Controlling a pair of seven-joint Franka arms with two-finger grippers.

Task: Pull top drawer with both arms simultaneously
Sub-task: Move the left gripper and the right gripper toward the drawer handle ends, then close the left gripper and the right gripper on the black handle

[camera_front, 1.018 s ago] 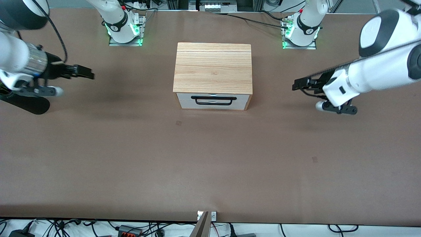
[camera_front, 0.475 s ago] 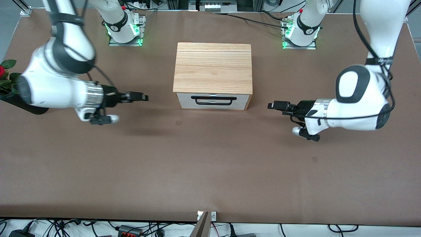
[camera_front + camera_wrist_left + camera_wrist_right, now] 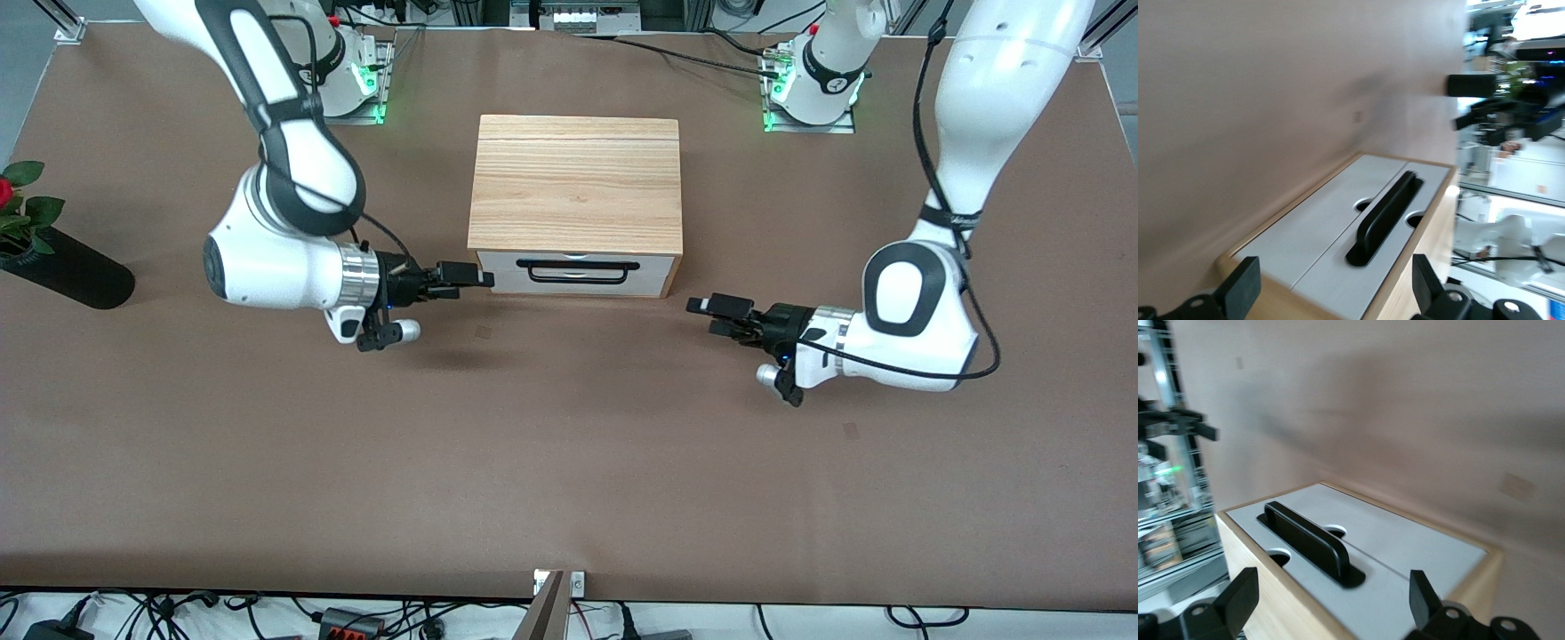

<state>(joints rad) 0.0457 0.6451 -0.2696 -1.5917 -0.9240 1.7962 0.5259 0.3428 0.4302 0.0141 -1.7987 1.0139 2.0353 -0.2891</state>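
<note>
Brown paper covers the desk (image 3: 569,462), whose lower half in the front view lies bare. At upper centre stands a light-wood box (image 3: 575,182), and the top drawer (image 3: 578,272) sits shut and flush in its front face, white panel and black bar handle (image 3: 578,269) turned toward the camera. No writing on it can be read. At centre left, the right gripper (image 3: 473,276) hovers well above the desk just beside the box's front corner, jaws wide apart in its wrist view. At centre right, the left gripper (image 3: 717,308) hovers over the desk near the other front corner, a strip of brown between them, jaws likewise wide. A black vase (image 3: 67,276) of greenery stands at the frame's left edge.
</note>
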